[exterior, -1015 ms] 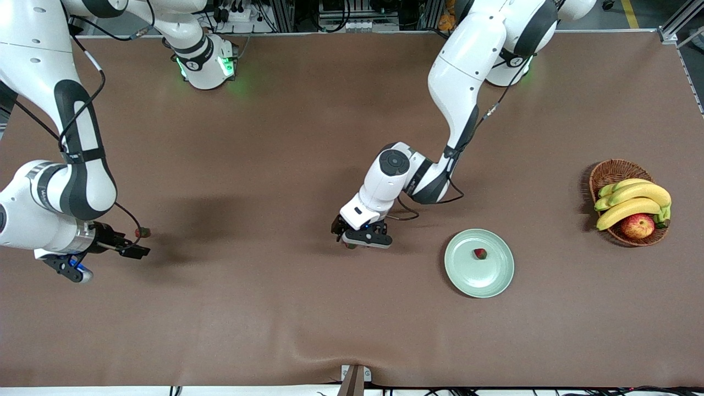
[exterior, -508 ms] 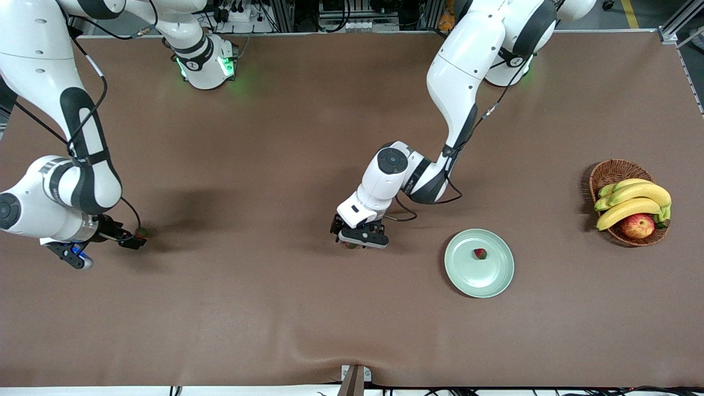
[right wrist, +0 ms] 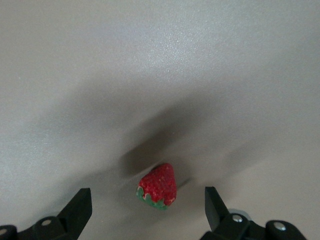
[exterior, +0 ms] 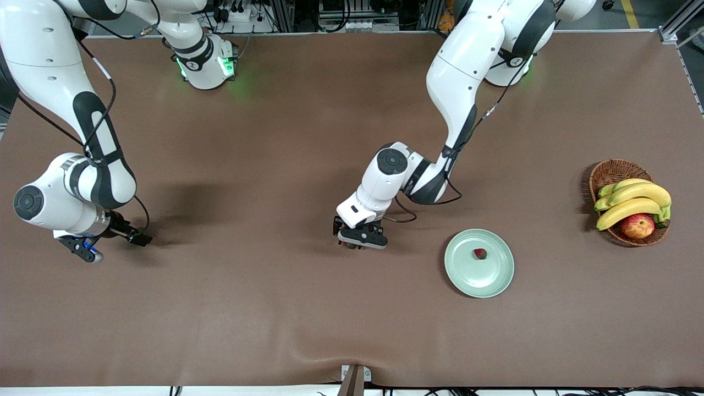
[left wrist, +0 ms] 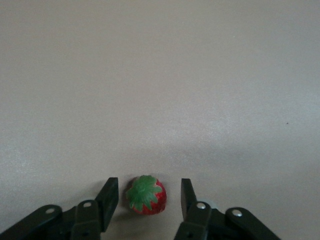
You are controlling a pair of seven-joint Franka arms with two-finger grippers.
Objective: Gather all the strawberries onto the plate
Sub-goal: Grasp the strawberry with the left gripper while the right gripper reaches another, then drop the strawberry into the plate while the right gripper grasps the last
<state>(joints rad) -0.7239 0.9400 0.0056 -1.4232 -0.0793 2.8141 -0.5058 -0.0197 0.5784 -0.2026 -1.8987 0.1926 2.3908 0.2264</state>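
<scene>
One strawberry (exterior: 480,253) lies on the plate (exterior: 498,278); two remain on the bench (exterior: 275,137). Left pincer (left wrist: 148,196) straddles a strawberry (left wrist: 146,195) mid-bench, jaws part-closed, small gaps either side, cap facing the wrist camera. It should close gently and centred. Right pincer (right wrist: 148,202), wide open at its own end, brackets another strawberry (right wrist: 158,186), tip pointing away.

A wide brown felt-like table cover (exterior: 275,308) fills the scene, smooth at the edge nearest the front camera. Metal frame rails (exterior: 674,22) and dark cabling (exterior: 341,14) line the edge by the bases, under even overhead light.
</scene>
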